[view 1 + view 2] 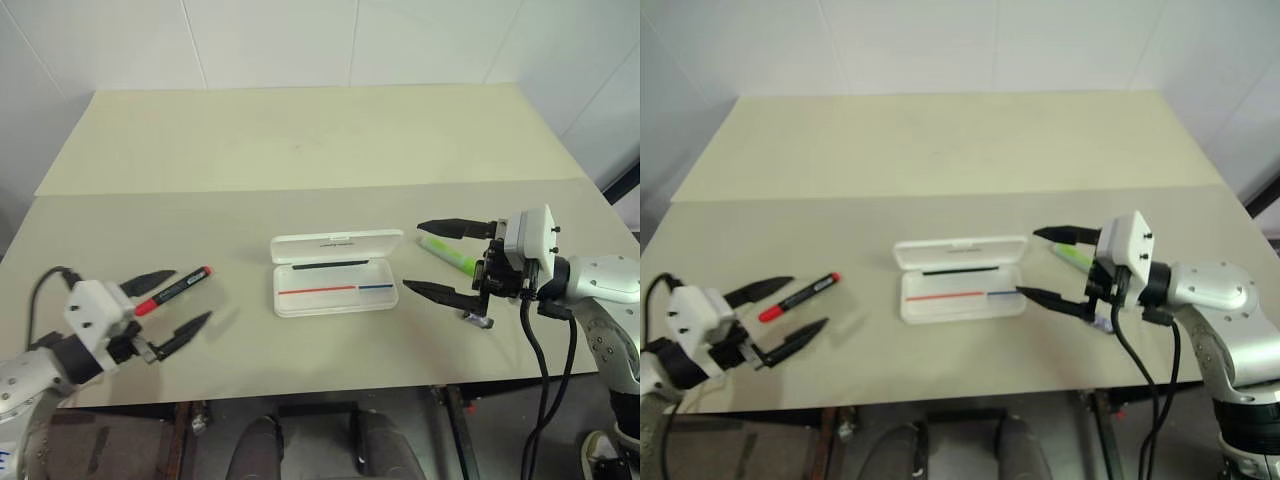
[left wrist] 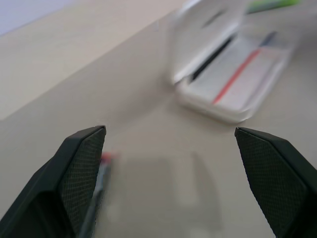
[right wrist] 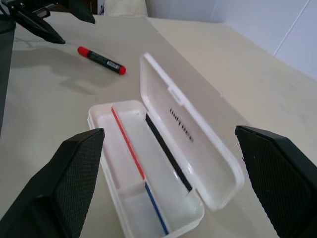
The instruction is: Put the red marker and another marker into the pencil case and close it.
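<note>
**Near the desk's front edge: case open, markers outside**

Midway along the desk's front edge, the pencil case [image 1: 336, 273] is lying open. The red marker [image 1: 173, 291] is resting toward the left corner, between the spread fingers of the left gripper [image 1: 180, 303]. The lime-green highlighter [image 1: 447, 255] is lying rightward, beside the empty, wide-open right gripper [image 1: 427, 259].

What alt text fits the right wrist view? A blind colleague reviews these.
An open flat white plastic pencil case lies on the beige table with no marker inside, framed by the open right gripper. Beyond it lies the slim black red-ended marker.
</note>
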